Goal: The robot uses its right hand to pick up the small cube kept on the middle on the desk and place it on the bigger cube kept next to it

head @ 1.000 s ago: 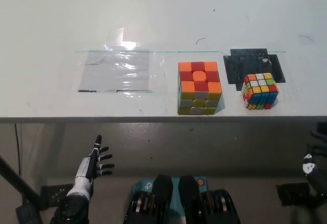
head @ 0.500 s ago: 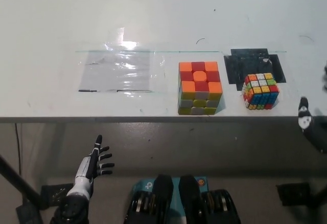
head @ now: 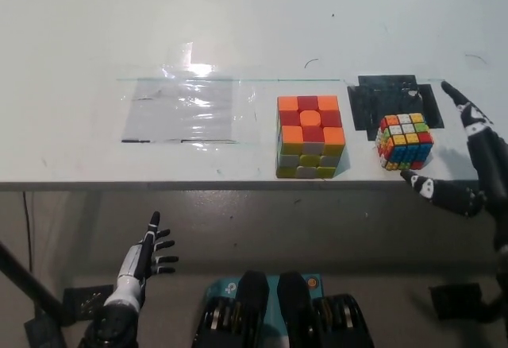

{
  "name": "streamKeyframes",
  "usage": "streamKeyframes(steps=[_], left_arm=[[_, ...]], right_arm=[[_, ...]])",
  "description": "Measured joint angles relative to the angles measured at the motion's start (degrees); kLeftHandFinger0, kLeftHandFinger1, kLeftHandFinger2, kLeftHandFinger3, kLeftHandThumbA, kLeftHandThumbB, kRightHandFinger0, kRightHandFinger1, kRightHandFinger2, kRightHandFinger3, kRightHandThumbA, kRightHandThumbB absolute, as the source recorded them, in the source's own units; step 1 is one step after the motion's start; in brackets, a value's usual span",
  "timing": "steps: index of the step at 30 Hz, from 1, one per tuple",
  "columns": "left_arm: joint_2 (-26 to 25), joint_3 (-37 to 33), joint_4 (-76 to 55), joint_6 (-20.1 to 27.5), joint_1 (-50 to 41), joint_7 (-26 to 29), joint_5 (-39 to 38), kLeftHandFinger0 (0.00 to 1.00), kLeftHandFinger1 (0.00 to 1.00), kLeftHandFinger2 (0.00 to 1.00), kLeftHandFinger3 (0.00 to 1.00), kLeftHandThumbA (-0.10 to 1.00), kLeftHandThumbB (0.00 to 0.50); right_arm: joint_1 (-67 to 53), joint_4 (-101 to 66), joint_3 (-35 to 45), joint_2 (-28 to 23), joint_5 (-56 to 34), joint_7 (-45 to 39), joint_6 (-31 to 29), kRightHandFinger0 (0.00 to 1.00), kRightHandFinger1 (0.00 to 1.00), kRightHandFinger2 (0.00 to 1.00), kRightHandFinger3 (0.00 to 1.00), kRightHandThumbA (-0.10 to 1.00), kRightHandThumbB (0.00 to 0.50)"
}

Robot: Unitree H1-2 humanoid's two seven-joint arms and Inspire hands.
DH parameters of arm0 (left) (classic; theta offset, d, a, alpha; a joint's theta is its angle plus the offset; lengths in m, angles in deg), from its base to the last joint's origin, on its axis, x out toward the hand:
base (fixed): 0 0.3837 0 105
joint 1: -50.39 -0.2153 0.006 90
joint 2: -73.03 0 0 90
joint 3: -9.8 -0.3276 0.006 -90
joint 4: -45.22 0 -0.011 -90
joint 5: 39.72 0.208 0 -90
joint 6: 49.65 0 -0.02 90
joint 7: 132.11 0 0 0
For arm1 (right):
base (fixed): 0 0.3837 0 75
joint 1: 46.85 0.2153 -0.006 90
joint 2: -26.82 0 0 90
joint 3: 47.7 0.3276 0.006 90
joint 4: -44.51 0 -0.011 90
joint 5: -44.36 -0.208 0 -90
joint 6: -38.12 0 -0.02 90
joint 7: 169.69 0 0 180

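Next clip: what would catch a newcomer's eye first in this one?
Two colourful cubes near the front edge of the white desk: the bigger cube at the middle, the small cube to its right by a black patch. The black right robot hand sits open just right of the small cube, not touching it. The white left robot hand rests open below the desk edge, lower left.

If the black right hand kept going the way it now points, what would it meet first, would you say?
Probably the small cube: the open right hand faces it from its right, though height is unclear.
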Motion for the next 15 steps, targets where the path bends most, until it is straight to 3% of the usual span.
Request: streamKeyframes(steps=[5, 9, 12, 15], left_arm=[[0.0, 0.0, 0.0, 0.1, 0.2, 0.0, 0.1, 0.71, 0.69, 0.82, 0.86, 1.00, 0.171], [0.0, 0.0, 0.0, 0.2, 0.2, 0.0, 0.1, 0.62, 0.61, 0.74, 0.76, 1.00, 0.162], [0.0, 0.0, -0.2, 0.3, 0.2, 0.0, 0.1, 0.67, 0.67, 0.79, 0.83, 1.00, 0.156], [0.0, 0.0, -0.5, 0.3, 0.2, 0.0, 0.1, 0.68, 0.67, 0.78, 0.81, 1.00, 0.144]], right_arm=[[2.7, 4.2, -1.3, 0.0, 1.3, -0.7, 0.0, 1.00, 1.00, 1.00, 1.00, 0.81, 0.500], [4.4, 7.2, -2.1, 0.0, 2.3, -1.1, 0.0, 1.00, 1.00, 1.00, 1.00, 0.78, 0.500], [6.0, 9.7, -2.4, -0.1, 2.9, -1.3, -0.1, 1.00, 1.00, 1.00, 1.00, 0.78, 0.500], [7.6, 12.2, -2.7, -0.4, 3.2, -1.3, -0.4, 1.00, 1.00, 1.00, 1.00, 0.76, 0.489]])
